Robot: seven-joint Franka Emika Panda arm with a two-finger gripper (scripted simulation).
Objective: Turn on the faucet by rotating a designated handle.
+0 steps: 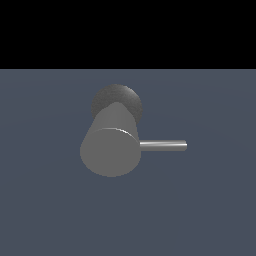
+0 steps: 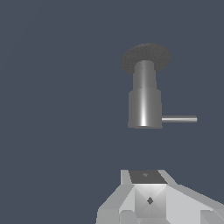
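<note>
The hand [image 2: 150,205] is seen low in the wrist view, well apart from the handle [image 2: 179,119]; whether it is open cannot be told. The thin rod could be missed and the faucet [image 2: 145,107] struck instead.

Only the wrist view showed any part of the arm. The claw [image 2: 148,199] appeared as pale grey, faceted housing at that picture's edge, cropped by the frame. Its fingertips were not visible, so the jaw position could not be determined. It held nothing visible.
</note>
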